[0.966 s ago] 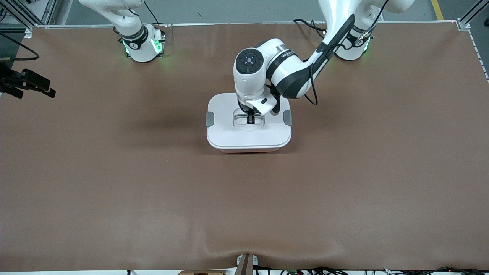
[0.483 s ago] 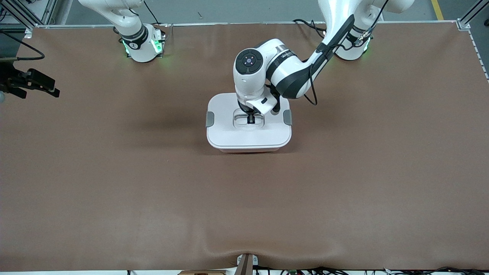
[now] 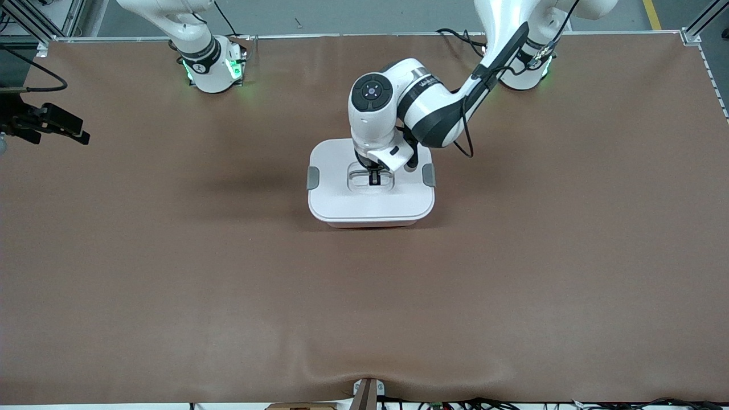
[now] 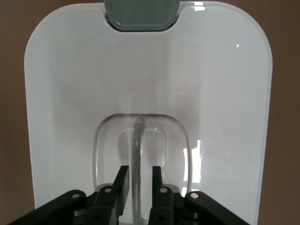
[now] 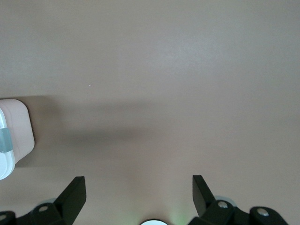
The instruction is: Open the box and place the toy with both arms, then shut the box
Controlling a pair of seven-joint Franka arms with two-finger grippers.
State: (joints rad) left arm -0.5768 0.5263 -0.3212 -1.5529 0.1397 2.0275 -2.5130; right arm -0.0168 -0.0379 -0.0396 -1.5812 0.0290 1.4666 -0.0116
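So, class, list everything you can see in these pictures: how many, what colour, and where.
box: one, white lid, mid-table, closed
clips: two, grey, one on each end of the lid
handle: one, clear, in the lid's recess
table: one, brown, under everything
arms: two, white and black, bases along the table's edge farthest from the front camera
left gripper: black, open, fingers either side of the handle
right gripper: black, open, waiting over the right arm's end of the table
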